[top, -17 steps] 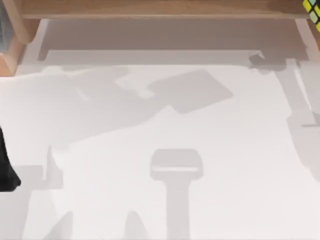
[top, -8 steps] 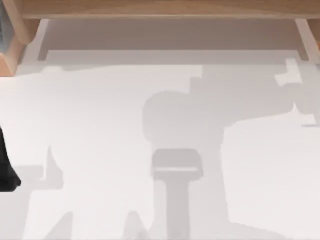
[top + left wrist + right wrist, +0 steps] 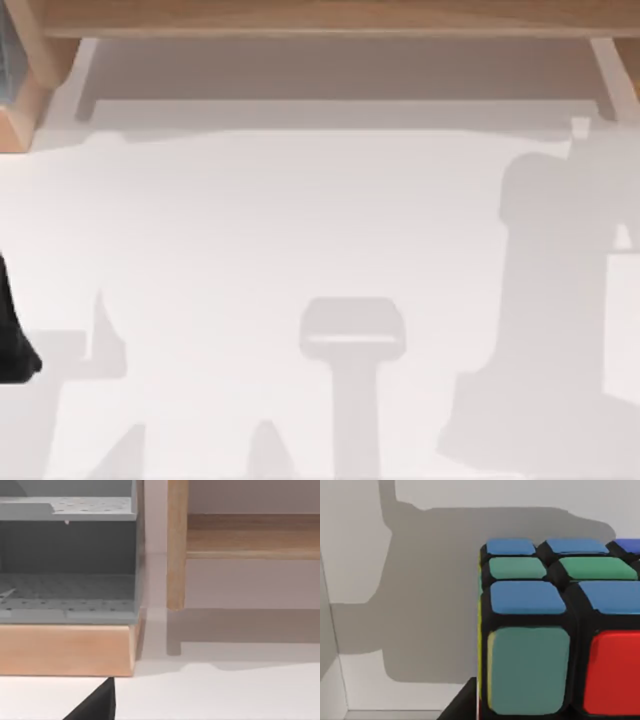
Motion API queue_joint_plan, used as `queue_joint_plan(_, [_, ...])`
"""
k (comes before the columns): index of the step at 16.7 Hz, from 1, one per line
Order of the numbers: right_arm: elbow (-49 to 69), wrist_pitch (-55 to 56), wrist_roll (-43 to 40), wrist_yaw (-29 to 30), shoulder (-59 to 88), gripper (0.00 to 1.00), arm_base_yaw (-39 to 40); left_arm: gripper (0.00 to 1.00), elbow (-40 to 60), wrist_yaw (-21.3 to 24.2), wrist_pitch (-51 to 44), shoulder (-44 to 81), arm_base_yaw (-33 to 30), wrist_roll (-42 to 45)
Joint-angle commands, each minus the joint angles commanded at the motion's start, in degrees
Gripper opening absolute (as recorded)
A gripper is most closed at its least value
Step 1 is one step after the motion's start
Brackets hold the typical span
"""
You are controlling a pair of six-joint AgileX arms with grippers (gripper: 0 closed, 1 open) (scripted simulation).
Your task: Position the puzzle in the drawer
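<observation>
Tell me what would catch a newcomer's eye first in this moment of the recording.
The puzzle looms right up against the right wrist camera, a black-gridded cube with blue, green and red stickers over a pale surface. In the left wrist view, a grey perforated drawer stands on a wooden base. From above, large grey shadows lie across the white table, with a wooden edge along the far side.

White tabletop (image 3: 300,230), broad grey shadows; wooden frame (image 3: 320,15) along far edge.
</observation>
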Motion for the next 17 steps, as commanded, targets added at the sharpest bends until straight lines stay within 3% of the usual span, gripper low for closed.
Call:
queue_joint_plan(5, [0.0,0.0,0.0,0.0,0.0,0.0,0.0,1.0,0.0,0.0,0.0,0.0,0.0,0.0])
queue_joint_plan(17, [0.0,0.0,0.0,0.0,0.0,0.9,0.0,1.0,0.0,0.0,0.0,0.0,0.0,0.0])
